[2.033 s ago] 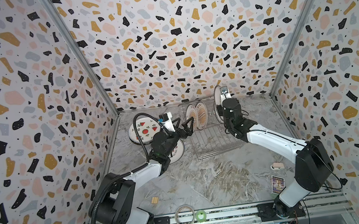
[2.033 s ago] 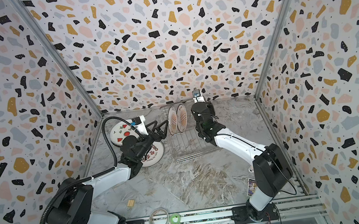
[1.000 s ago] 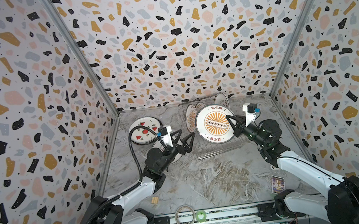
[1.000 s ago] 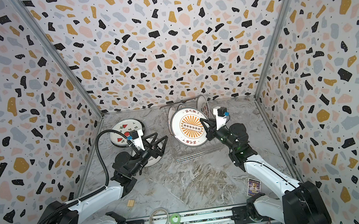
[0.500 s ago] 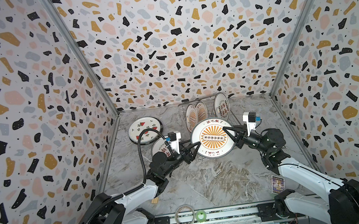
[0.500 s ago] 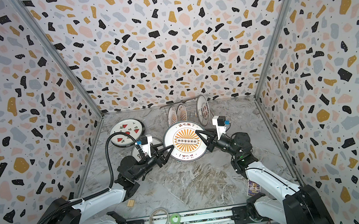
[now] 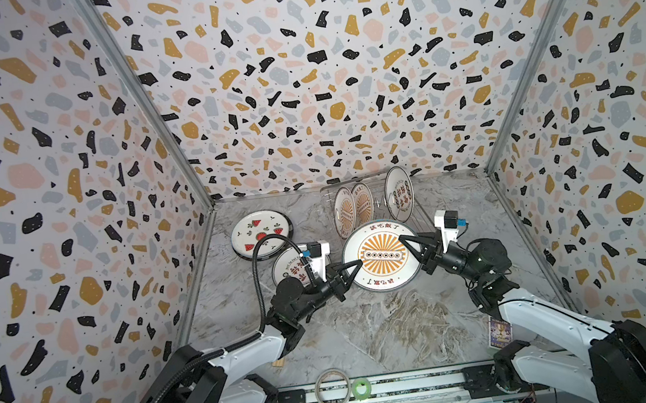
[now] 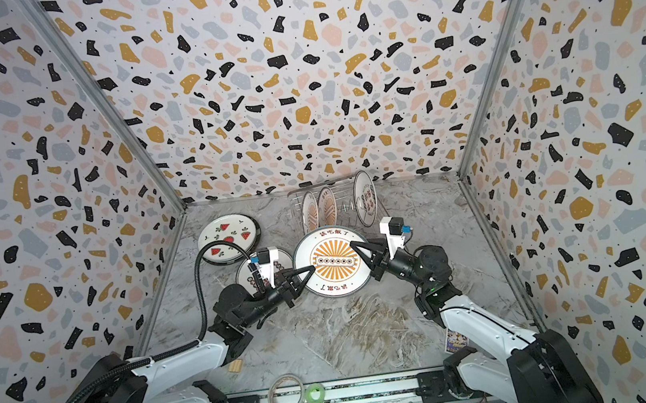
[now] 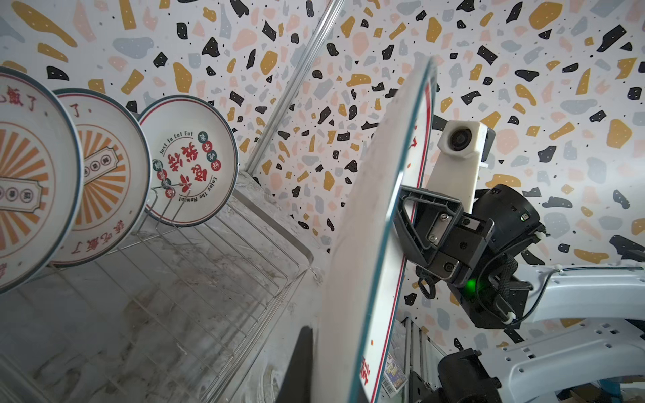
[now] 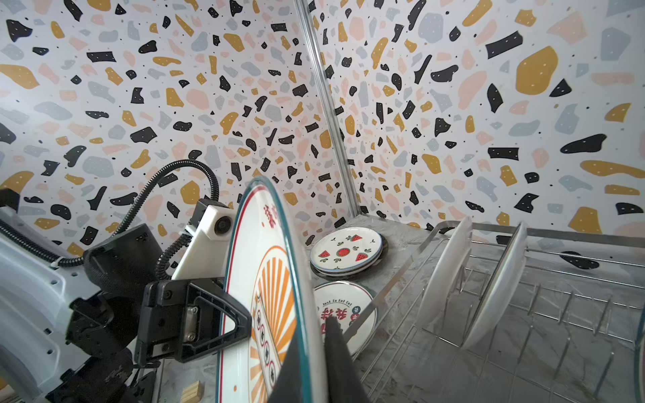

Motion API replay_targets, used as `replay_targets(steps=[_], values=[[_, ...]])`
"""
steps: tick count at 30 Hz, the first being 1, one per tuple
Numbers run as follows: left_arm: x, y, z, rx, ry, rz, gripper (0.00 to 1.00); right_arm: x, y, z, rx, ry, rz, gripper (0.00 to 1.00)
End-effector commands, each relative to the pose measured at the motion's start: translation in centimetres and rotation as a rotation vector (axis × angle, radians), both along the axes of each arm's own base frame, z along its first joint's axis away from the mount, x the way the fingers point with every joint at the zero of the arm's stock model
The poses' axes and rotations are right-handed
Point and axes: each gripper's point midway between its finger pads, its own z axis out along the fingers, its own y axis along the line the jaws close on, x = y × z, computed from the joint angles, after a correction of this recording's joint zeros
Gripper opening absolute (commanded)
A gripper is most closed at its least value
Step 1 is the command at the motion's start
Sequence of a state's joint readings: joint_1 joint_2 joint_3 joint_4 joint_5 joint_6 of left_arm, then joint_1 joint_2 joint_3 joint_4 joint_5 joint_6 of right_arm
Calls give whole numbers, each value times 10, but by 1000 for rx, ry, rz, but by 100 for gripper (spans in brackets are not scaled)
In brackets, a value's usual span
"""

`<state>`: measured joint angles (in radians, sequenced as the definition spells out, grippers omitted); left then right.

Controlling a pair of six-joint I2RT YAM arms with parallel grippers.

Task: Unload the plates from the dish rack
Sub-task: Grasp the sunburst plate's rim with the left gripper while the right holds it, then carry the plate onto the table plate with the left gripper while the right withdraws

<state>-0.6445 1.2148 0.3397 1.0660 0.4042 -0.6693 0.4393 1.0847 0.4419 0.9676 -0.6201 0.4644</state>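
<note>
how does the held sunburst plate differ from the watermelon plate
Print: the sunburst plate has orange rays and red characters; the watermelon plate has red melon slices.
Pose: the sunburst plate is tilted in the air; the watermelon plate lies flat on a stack.
Grip: left gripper and right gripper are shut on the sunburst plate's rim; the watermelon plate is untouched.
Both are round, white and outside the dish rack.

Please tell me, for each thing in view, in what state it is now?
held plate: out of the rack, tilted, gripped at two opposite edges.
left gripper: shut on that plate's rim.
right gripper: shut on the opposite rim.
rack: partly unloaded.
upright plates: three, standing in the rack.
watermelon plate: lying flat, out of the rack.
lettered plate: lying flat, out of the rack.
</note>
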Motion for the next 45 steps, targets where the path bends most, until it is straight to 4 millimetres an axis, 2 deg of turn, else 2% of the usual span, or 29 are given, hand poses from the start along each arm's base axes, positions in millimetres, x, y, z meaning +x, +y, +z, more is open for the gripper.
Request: replay_targets(steps=[1, 6, 10, 16, 21, 26, 27, 29, 33, 38, 43, 45], values=[[-3, 12, 12, -39, -40, 57, 0, -6, 17, 15, -12, -29, 51, 7], [-9, 31, 22, -59, -56, 125, 0, 11, 15, 2, -46, 50, -46, 38], [-12, 42, 29, -73, -79, 170, 0, 24, 6, -7, -74, 77, -145, 49], [-14, 48, 32, -75, -93, 192, 0, 36, -7, -27, -112, 107, -252, 56], [2, 63, 23, -72, -52, 293, 0, 34, -12, -33, -115, 104, -272, 76], [16, 85, 24, -161, 8, 356, 0, 20, -3, -25, -113, 70, -212, 82], [18, 89, 25, -185, 19, 359, 0, 17, -1, -22, -111, 57, -205, 85], [24, 97, 22, -207, 51, 386, 0, 12, 4, -21, -112, 37, -204, 100], [37, 119, 11, -273, 144, 483, 0, 10, 16, -22, -125, 9, -215, 99], [42, 138, 9, -339, 183, 542, 0, 14, 37, -24, -122, -3, -185, 99], [54, 157, -17, -381, 326, 639, 0, 8, 71, -32, -188, -28, -112, 99], [51, 165, -19, -447, 344, 641, 0, 6, 81, -36, -205, -43, -94, 99]])
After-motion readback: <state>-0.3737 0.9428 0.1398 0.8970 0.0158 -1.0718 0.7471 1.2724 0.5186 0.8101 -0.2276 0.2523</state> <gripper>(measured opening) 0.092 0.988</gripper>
